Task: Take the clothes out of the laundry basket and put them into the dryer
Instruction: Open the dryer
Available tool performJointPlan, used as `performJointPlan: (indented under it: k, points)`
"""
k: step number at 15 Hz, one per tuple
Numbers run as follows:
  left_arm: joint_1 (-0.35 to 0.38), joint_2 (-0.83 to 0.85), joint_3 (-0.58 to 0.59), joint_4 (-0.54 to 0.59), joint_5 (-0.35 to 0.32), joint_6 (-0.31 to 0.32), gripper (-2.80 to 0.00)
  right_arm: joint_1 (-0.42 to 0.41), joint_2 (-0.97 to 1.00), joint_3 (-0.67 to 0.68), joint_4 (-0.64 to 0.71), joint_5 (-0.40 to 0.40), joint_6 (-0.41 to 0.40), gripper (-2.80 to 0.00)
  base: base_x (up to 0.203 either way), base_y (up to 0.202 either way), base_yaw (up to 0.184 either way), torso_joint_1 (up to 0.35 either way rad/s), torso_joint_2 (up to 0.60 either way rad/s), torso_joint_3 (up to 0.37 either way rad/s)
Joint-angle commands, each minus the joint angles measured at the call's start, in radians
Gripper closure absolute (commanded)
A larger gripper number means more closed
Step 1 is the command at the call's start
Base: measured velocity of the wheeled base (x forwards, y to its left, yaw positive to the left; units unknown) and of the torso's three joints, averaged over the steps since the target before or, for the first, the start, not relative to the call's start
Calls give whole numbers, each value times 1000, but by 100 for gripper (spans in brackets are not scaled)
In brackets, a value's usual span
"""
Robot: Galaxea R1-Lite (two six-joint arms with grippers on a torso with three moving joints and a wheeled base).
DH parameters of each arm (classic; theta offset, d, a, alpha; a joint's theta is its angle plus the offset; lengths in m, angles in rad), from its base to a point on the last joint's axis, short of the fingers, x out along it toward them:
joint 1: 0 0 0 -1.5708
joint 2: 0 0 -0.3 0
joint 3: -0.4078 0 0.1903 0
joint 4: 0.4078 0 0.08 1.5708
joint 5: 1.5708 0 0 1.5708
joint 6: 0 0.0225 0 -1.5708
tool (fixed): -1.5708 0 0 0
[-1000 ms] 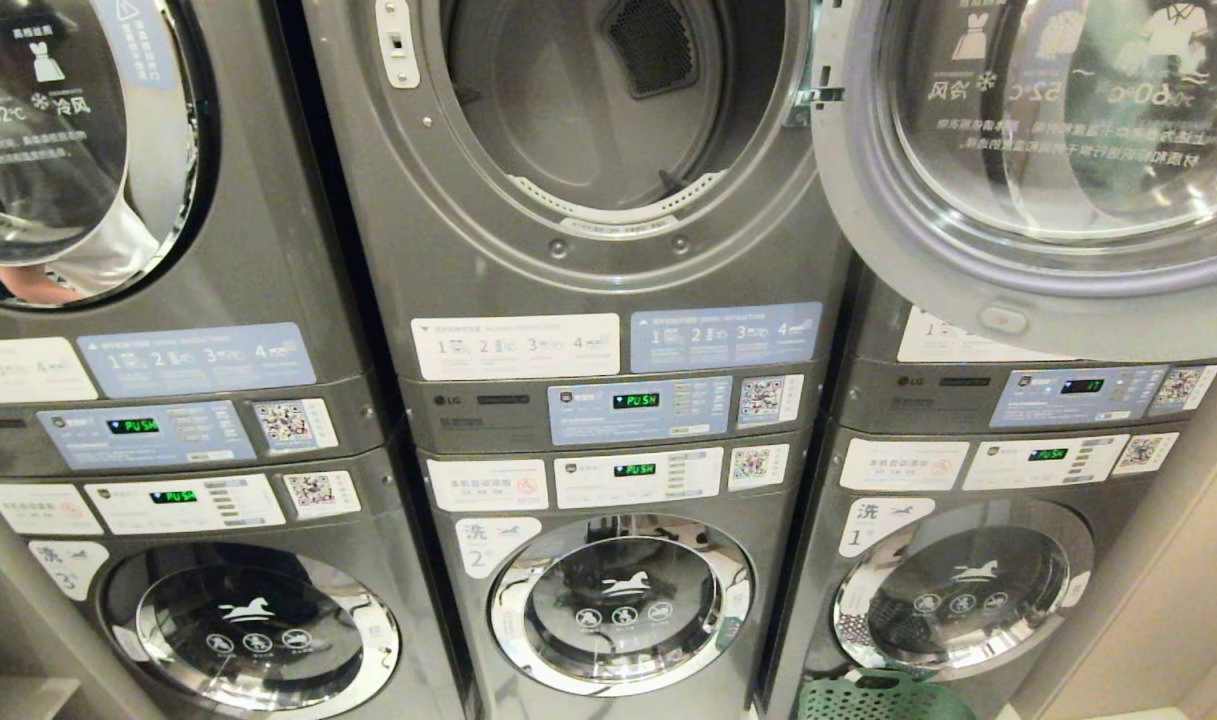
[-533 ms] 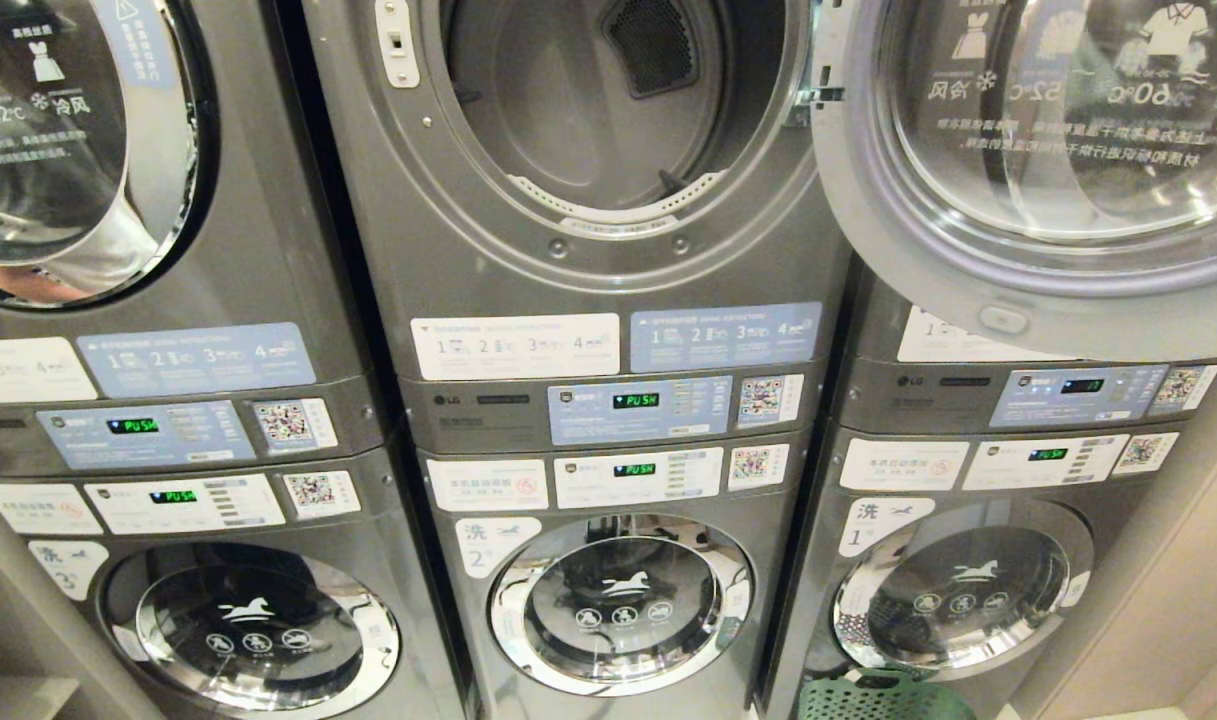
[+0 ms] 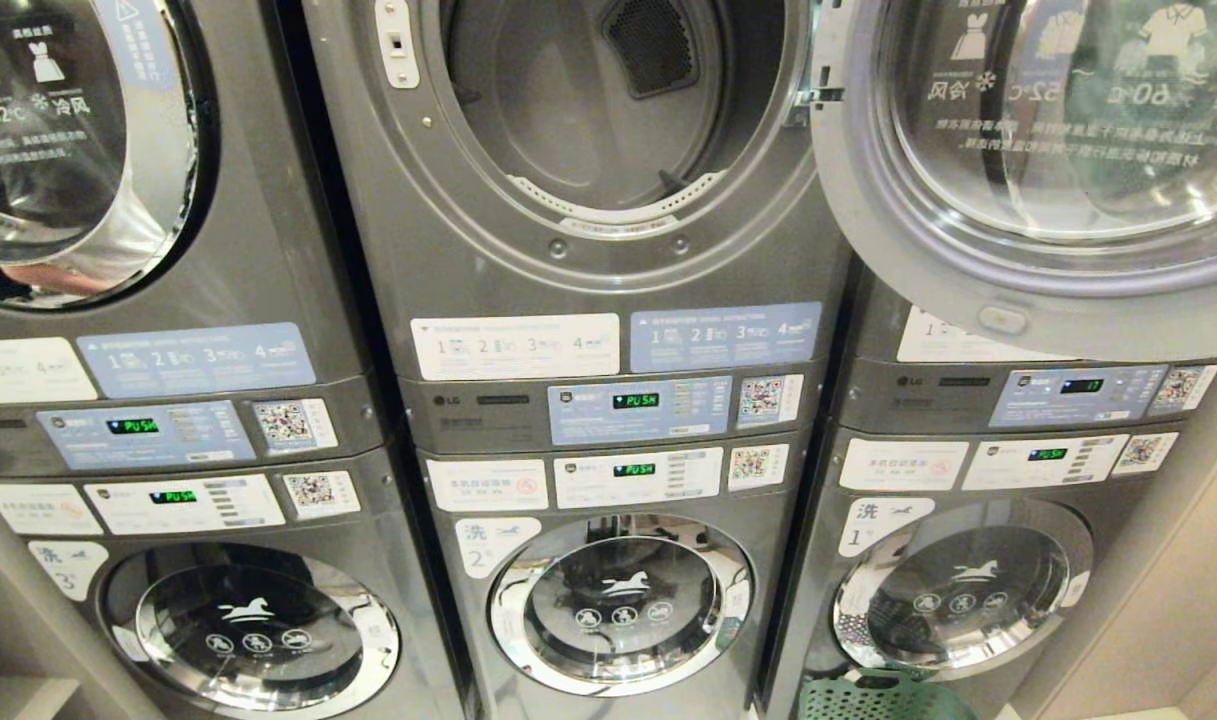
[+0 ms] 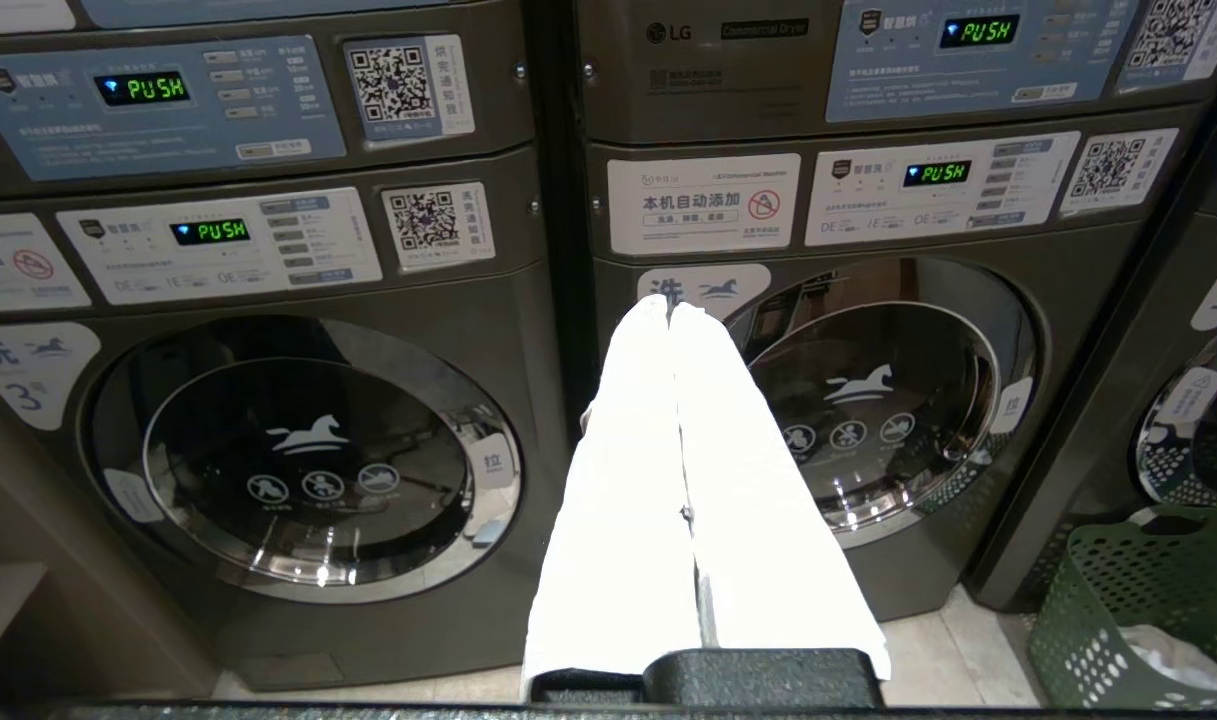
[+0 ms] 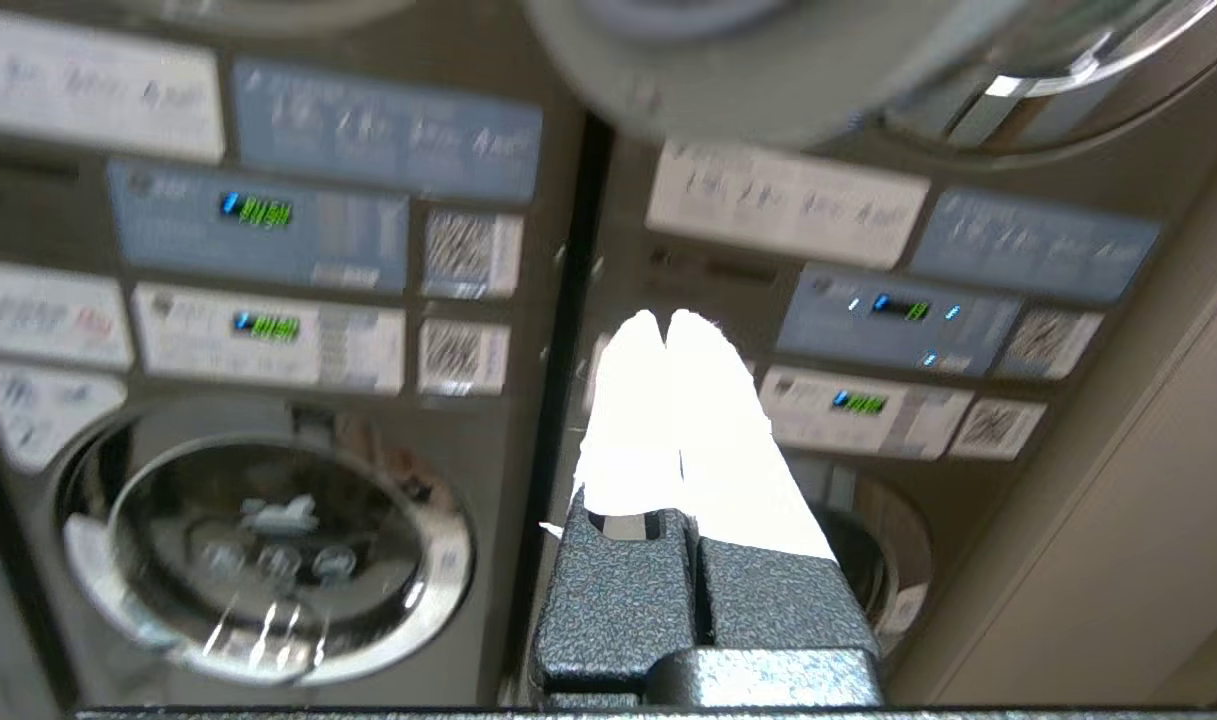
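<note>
Scene unchanged since 1 second ago; right pincer (image 5: 666, 322) closed, empty, washers ahead; laundry basket (image 3: 873, 697) untouched; nothing loaded.

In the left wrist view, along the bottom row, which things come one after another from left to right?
Round glass washer door numbered 3 → shut white left pincer → round glass washer door numbered 2 → dark green perforated plastic laundry basket.

Three grey stacked machines stand side by side. The left upper door (image 3: 58, 150) is shut. Lower washers (image 3: 623, 600) have chrome-ringed doors, and green "PUSH" displays (image 3: 635, 401) glow on their panels.
</note>
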Motion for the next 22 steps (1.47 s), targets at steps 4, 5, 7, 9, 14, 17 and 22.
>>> performJointPlan:
  k: [4, 5, 7, 9, 14, 17, 22]
  points:
    - [1, -1, 0, -4, 1, -13, 0, -13, 654, -290, -291, -157, 15, 0, 0, 0, 0, 0, 0, 0]
    - [1, -1, 0, -4, 2, -17, 0, -15, 775, -349, -393, -216, 19, 0, 0, 0, 0, 0, 0, 0]
    - [1, -1, 2, -4, 5, -39, 0, -18, 922, -445, -522, -306, 22, 0, 0, 0, 0, 0, 0, 0]
    - [1, -1, 2, -4, 5, -41, 0, -23, 1001, -506, -595, -383, 25, 0, 0, 0, 0, 0, 0, 0]
    - [1, -1, 0, -4, 5, -41, 0, -99, 1132, -598, -614, -397, 31, 0, 0, 0, 0, 0, 0, 0]
    - [0, -1, 0, -4, 4, -44, 0, -152, 1231, -664, -642, -395, 39, 0, 0, 0, 0, 0, 0, 0]
    - [0, -1, 0, -4, 5, -53, 0, -140, 1183, -630, -692, -374, 34, 0, 0, 0, 0, 0, 0, 0]
